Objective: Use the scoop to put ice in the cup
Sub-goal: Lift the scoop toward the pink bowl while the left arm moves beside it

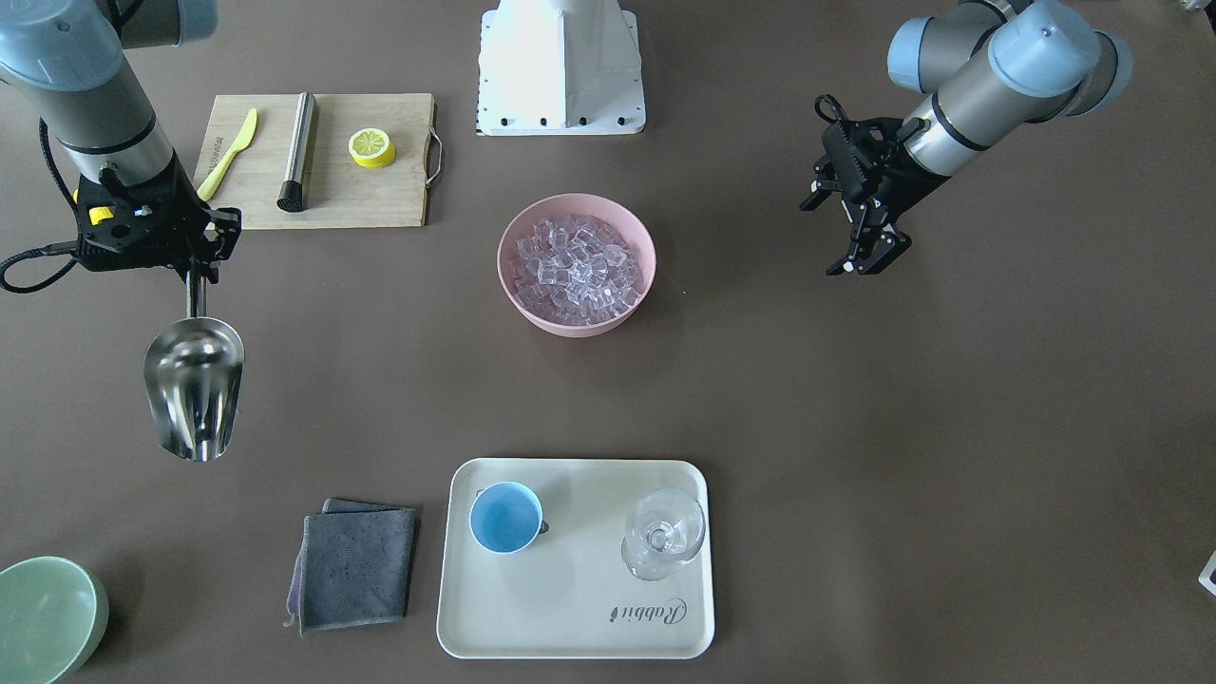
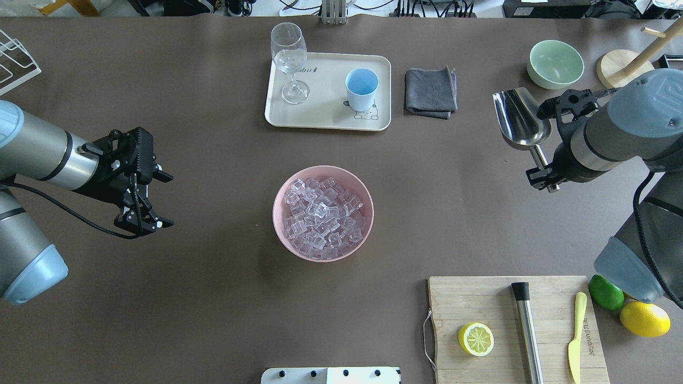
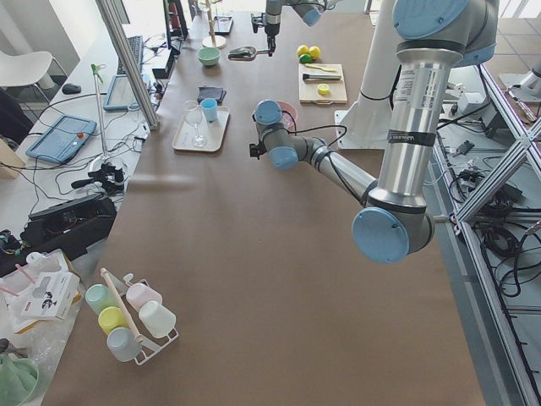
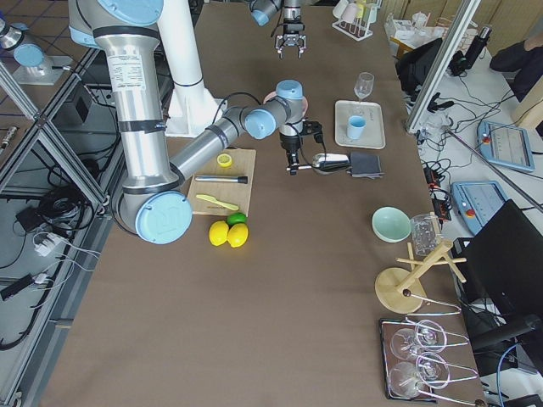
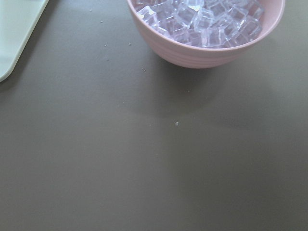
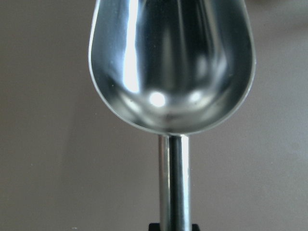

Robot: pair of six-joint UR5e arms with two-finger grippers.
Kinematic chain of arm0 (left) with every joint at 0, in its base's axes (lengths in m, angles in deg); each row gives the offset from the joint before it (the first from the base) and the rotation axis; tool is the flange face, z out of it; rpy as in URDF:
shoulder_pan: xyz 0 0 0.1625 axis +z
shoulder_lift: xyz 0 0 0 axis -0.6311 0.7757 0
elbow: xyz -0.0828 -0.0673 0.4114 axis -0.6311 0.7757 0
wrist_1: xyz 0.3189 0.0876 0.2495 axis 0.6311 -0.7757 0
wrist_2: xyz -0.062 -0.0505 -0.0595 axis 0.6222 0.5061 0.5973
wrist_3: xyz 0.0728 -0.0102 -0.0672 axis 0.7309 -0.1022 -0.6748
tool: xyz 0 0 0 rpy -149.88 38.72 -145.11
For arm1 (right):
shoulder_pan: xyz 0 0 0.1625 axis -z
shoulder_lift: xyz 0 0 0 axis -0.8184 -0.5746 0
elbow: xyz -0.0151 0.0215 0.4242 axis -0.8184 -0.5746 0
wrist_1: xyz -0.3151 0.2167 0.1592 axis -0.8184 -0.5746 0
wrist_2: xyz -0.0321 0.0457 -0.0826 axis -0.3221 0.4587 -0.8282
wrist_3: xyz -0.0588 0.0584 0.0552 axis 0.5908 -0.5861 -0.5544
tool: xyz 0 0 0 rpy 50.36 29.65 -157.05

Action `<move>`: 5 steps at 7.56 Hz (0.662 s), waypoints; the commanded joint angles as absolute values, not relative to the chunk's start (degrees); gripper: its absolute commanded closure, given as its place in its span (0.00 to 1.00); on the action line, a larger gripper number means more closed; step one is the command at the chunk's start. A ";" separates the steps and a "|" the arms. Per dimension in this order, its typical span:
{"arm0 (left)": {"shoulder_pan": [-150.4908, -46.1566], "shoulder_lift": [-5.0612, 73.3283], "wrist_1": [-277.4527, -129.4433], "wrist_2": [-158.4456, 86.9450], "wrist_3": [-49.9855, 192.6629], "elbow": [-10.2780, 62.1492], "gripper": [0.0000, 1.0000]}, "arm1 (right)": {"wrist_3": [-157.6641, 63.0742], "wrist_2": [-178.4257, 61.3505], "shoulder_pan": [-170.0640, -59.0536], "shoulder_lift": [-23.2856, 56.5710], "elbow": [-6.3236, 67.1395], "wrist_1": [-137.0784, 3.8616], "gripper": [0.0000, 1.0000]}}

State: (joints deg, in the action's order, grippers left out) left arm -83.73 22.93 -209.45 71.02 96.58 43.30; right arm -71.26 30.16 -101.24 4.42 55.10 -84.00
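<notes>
Scoop (image 2: 520,125): clamped by its short handle between the fingers of the right gripper (image 2: 544,178), trough reaching straight out past the fingertips, held level off the table, inside showing only polished steel in the right wrist view. Ice (image 2: 322,218): heaped in a pink bowl (image 2: 372,213), between the two grippers, well apart from the right fingers, ahead of the left ones. Cup (image 2: 362,88): upright on a cream tray (image 2: 325,114), well apart from both sets of fingers, far off to the side of the scoop's trough. Left gripper (image 2: 161,200): fingers spread wide, gripping nothing, hanging above bare table and turned toward the pink bowl. Stemmed glass (image 2: 289,53): upright on the same tray, on the side of the cup away from the right fingers. Grey cloth (image 2: 431,90): folded, just beside the tray, between it and the scoop's trough. Pale green bowl (image 2: 555,64): near the scoop's tip, beyond the right fingertips. Cutting board (image 2: 480,298): behind the right fingers, toward the robot's base; carries a lemon half (image 2: 475,338), a steel rod (image 2: 528,330) and a yellow knife (image 2: 576,336). Lime (image 2: 605,292) and whole lemon (image 2: 644,318): just beside the board's outer edge.
</notes>
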 commanded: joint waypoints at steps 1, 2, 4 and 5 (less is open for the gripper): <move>-79.21 23.68 -216.96 67.43 98.46 40.19 0.02 | -54.86 31.99 -101.77 6.89 55.88 -93.43 1.00; -79.03 23.77 -220.29 66.13 98.46 38.26 0.01 | -45.91 31.99 -101.77 7.26 57.89 -98.18 1.00; -77.81 25.43 -225.85 63.92 98.46 34.64 0.01 | -34.10 31.90 -101.77 9.88 58.88 -105.14 1.00; -76.93 27.00 -226.12 62.26 98.37 33.76 0.02 | -30.65 31.21 -101.77 13.38 61.66 -113.00 1.00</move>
